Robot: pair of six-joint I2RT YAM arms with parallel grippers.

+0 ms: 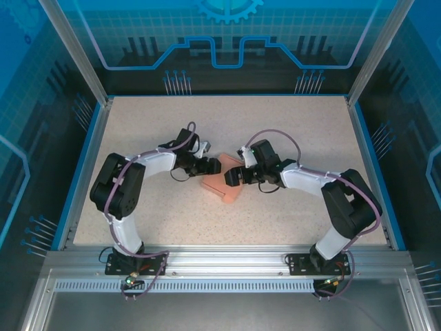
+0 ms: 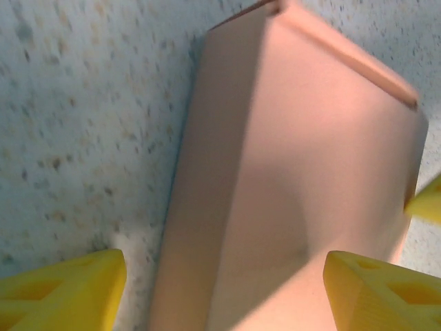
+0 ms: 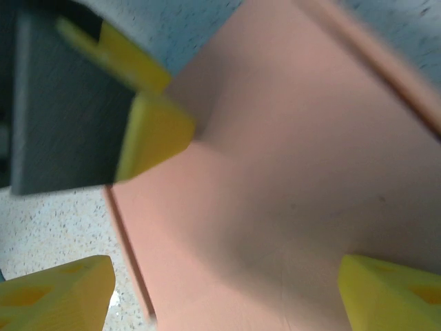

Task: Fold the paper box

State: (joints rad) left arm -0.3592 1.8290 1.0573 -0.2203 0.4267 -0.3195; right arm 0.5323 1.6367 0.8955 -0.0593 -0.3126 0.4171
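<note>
The paper box (image 1: 224, 190) is a salmon-orange folded card lying on the speckled table between my two arms. My left gripper (image 1: 212, 166) reaches it from the left and my right gripper (image 1: 231, 178) from the right. In the left wrist view the box (image 2: 296, 158) lies between the wide-set yellow fingers (image 2: 65, 289) of the left gripper (image 2: 224, 289), with a strip of table between the left finger and the box. In the right wrist view the box (image 3: 289, 172) lies under my open right gripper (image 3: 227, 293), and the left gripper's yellow fingertips (image 3: 155, 131) are over its far edge.
The speckled table (image 1: 151, 131) is walled by a blue rim (image 1: 81, 165) and aluminium posts at the back corners. An aluminium rail (image 1: 220, 258) carries both arm bases along the near edge. The two grippers stand very close to each other over the box.
</note>
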